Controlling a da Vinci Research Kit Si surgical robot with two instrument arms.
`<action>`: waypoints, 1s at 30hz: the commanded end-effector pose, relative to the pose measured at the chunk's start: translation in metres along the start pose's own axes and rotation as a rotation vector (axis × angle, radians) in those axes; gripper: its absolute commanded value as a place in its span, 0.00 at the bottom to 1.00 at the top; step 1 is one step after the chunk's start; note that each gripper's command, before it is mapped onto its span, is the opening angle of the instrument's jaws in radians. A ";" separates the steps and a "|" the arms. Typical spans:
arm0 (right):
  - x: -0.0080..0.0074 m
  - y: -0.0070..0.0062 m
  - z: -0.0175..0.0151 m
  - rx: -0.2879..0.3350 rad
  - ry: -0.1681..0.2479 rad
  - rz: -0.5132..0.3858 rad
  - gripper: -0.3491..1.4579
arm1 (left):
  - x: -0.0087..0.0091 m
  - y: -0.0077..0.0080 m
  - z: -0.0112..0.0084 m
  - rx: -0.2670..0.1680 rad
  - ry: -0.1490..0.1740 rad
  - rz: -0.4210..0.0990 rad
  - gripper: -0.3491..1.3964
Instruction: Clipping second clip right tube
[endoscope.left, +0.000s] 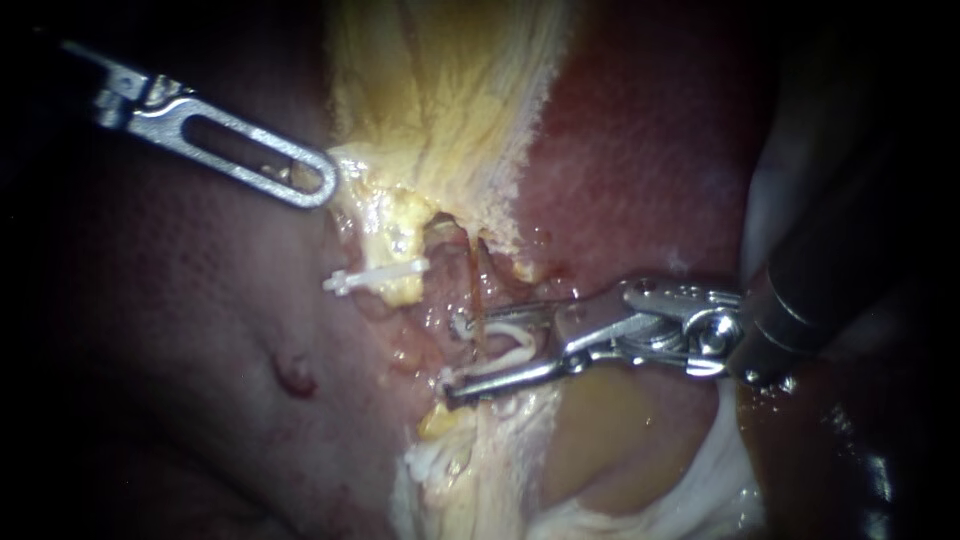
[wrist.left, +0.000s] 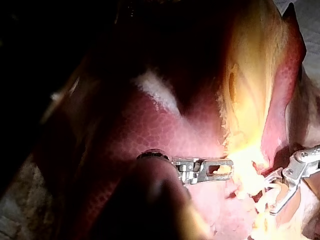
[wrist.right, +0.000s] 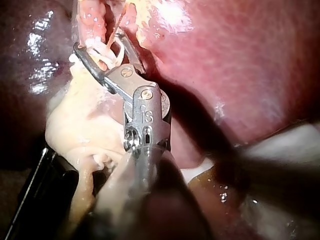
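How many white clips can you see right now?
2. The closed clip sits on yellowish tissue; the open clip is held between the right instrument's jaws. Others may be hidden.

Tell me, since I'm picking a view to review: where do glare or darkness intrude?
Endoscope view: edges go dark around the left instrument; the clip held by the right instrument is lit. Left wrist view: glare bleaches the yellow tissue. Right wrist view: glints on the liver.

Dark red liver (endoscope.left: 180, 330) beside yellow fatty tissue (endoscope.left: 440, 100).
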 end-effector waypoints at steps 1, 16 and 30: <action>0.0002 -0.0002 0.0000 0.009 0.005 0.003 0.47 | 0.0000 0.0000 0.0000 0.000 0.000 0.000 0.00; 0.0009 -0.0021 0.0006 0.123 0.022 0.012 0.47 | 0.0000 0.0000 0.0000 0.000 0.000 0.000 0.00; 0.0020 -0.0034 0.0006 0.151 0.068 0.022 0.47 | 0.0000 0.0000 0.0000 0.000 0.000 0.000 0.00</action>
